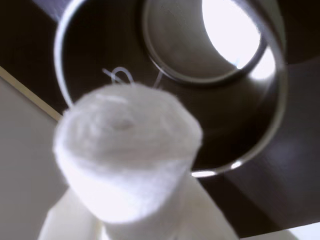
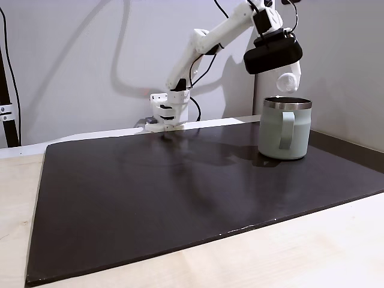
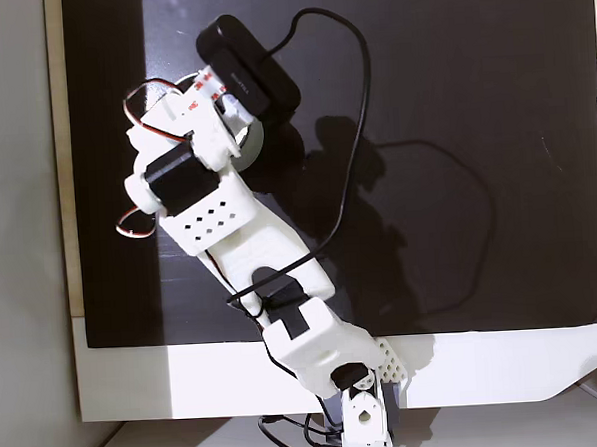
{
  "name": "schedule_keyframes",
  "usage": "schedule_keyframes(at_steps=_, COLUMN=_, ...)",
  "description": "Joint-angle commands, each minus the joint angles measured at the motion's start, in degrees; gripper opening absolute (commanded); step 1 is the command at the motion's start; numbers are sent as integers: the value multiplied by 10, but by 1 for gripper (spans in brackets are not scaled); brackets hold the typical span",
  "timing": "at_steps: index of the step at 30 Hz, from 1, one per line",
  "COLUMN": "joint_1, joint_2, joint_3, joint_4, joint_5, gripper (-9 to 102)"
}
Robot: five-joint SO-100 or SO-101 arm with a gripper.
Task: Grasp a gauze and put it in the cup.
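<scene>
The gauze (image 1: 127,150), a small white fabric roll, sits close to the wrist camera between my white fingers (image 1: 65,222). My gripper (image 1: 135,200) is shut on it. Right beneath it lies the cup's open steel interior (image 1: 210,100). In a fixed view the gauze (image 2: 288,81) hangs in the gripper (image 2: 289,78) just above the steel rim of the sage-green cup (image 2: 284,128), whose handle faces the camera. Seen from above in a fixed view, the arm and its black camera (image 3: 248,64) cover most of the cup (image 3: 253,143).
The cup stands at the far right of a dark mat (image 2: 180,192) on a pale wooden table (image 2: 288,258). My arm's base (image 2: 165,114) is fixed at the mat's back edge. A wall runs close behind, and cables loop from the arm.
</scene>
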Motion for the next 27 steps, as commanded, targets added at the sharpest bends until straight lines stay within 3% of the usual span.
schedule_keyframes(at_steps=1, joint_1=5, joint_2=-4, joint_3=-69, joint_4=25, joint_5=3, gripper=0)
schedule_keyframes(at_steps=9, joint_1=16, joint_2=-2, joint_3=-80, joint_4=35, joint_5=6, gripper=0)
schedule_keyframes(at_steps=13, joint_1=18, joint_2=0, joint_3=-80, joint_4=38, joint_5=13, gripper=17)
schedule_keyframes(at_steps=18, joint_1=25, joint_2=4, joint_3=-80, joint_4=39, joint_5=13, gripper=29)
schedule_keyframes(at_steps=27, joint_1=31, joint_2=13, joint_3=-69, joint_4=40, joint_5=13, gripper=33)
